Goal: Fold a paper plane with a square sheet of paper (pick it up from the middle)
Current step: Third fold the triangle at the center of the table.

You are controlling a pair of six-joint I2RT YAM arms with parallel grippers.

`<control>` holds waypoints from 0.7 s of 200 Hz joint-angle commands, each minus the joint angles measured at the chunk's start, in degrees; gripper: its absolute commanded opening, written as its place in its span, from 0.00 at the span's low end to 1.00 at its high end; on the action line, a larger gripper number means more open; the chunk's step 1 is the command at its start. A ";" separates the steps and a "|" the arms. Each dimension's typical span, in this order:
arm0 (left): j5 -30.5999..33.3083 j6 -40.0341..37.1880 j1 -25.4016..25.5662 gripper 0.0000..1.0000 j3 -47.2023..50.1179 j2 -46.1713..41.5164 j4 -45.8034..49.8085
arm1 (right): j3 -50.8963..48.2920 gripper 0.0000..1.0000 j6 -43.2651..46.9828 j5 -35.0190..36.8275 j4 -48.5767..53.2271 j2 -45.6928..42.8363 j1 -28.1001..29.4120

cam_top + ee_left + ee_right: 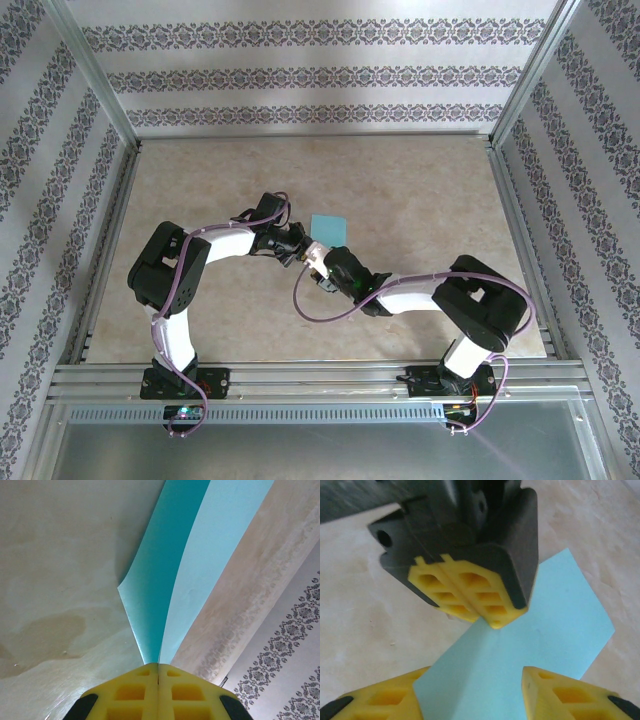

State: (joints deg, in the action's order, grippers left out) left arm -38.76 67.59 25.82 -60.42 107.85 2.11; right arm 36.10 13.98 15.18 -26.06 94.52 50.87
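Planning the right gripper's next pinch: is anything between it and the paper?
Nothing visible stands between them. The paper runs into the gap of the open right gripper; the left gripper, shut on the paper, sits close beyond it.

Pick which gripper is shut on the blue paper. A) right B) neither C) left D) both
C: the left gripper is pinched shut on the paper, while the right gripper is open.
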 commanded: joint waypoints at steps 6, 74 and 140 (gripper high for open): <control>0.88 0.77 0.44 0.00 0.67 -2.02 -0.52 | -1.23 0.37 -0.09 0.51 -1.36 -3.14 0.63; 1.82 0.71 0.17 0.04 1.32 -3.98 -0.23 | -1.19 0.08 -0.56 -3.30 2.64 -4.51 0.63; 3.72 -3.39 -4.42 0.24 3.81 -8.72 4.43 | -2.47 0.00 -7.01 -14.22 5.49 -8.45 -0.80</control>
State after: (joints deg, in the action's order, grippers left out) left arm -37.06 66.85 23.64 -57.89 102.24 2.66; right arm 35.05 11.16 7.44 -21.71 88.49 50.81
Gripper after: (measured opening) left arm 0.201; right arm 0.046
